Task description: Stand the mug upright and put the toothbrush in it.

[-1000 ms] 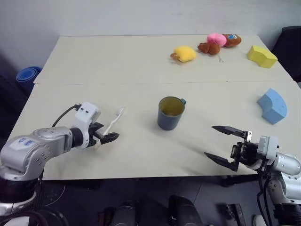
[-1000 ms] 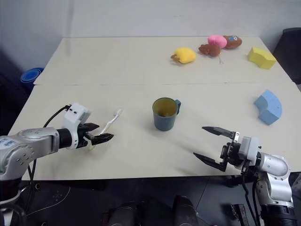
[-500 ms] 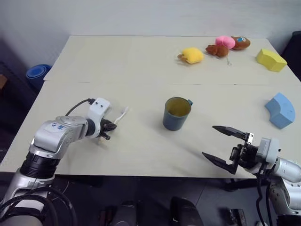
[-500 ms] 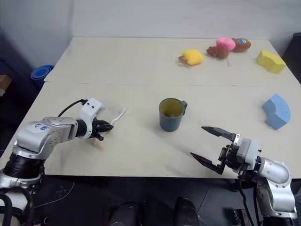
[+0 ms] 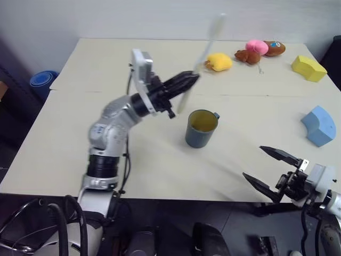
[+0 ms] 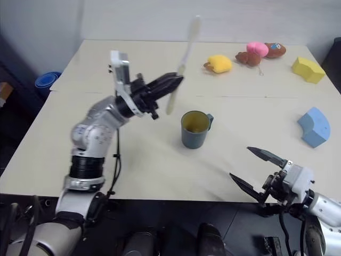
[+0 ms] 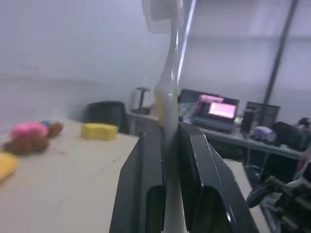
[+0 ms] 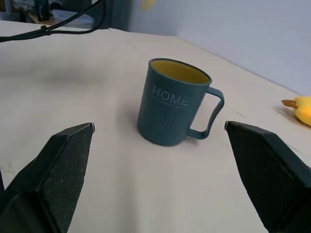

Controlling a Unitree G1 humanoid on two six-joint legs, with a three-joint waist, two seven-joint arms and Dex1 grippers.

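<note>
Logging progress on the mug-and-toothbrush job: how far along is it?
Done: the mug stands upright on the table. In hand: the left pincer is shut on the toothbrush, held in the air. Left: putting the toothbrush into the mug. The right pincer is open, holding nothing.

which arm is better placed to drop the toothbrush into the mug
Left. Its end effector is shut on the toothbrush, raised beside the upright mug. The right end effector is open, empty and nearer the table edge.

We see the teal ribbed mug [image 5: 201, 128] standing upright on the table [image 5: 80, 133], yellow inside, handle to the right. The white toothbrush [image 5: 200, 58] tilts in the air above and behind the mug.
</note>
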